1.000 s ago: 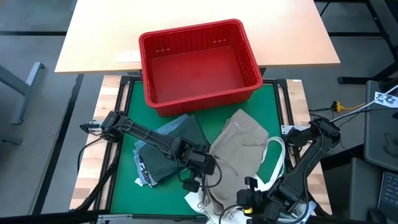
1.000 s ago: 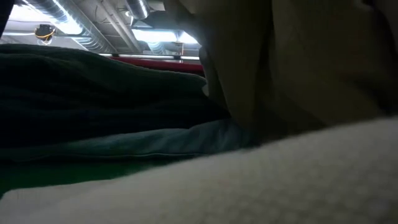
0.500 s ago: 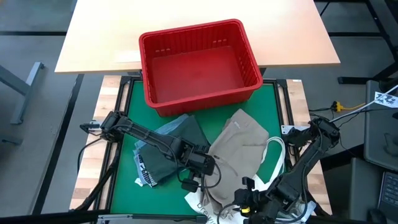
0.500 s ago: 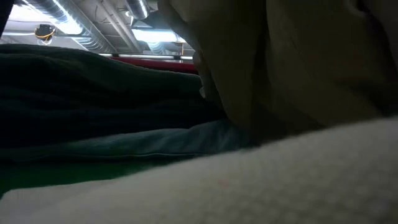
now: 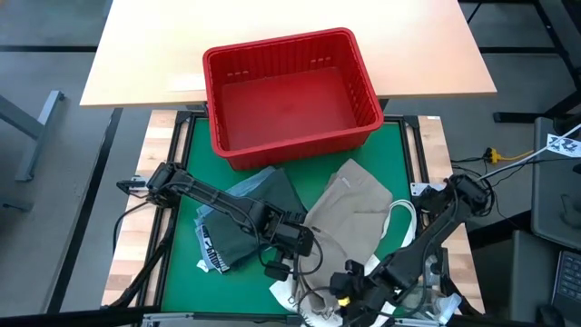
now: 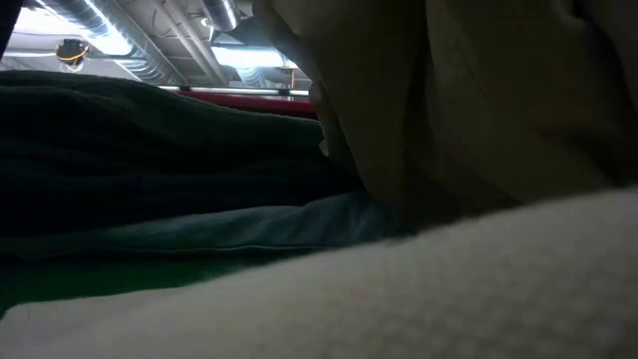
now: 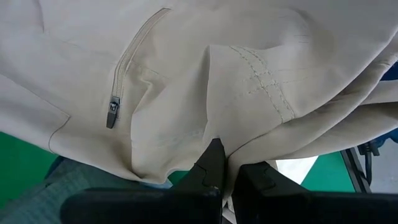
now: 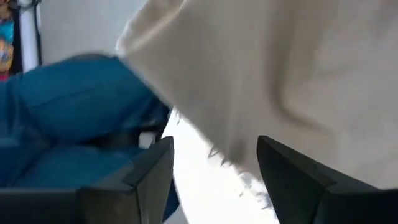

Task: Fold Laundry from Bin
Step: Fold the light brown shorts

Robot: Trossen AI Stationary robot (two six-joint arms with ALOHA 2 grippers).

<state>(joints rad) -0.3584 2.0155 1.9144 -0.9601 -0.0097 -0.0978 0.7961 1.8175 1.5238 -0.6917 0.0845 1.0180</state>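
Red slotted bin (image 5: 289, 91), khaki-tan garment (image 5: 354, 213), dark green garment (image 5: 238, 238), green mat (image 5: 397, 156)

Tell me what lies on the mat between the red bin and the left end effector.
In the high view, between the red bin and the left end effector lie the dark green garment and the khaki garment, with little green mat left bare.

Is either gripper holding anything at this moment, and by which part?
The left gripper is shut on a fold at the edge of the khaki garment. The right gripper is open, holding nothing.
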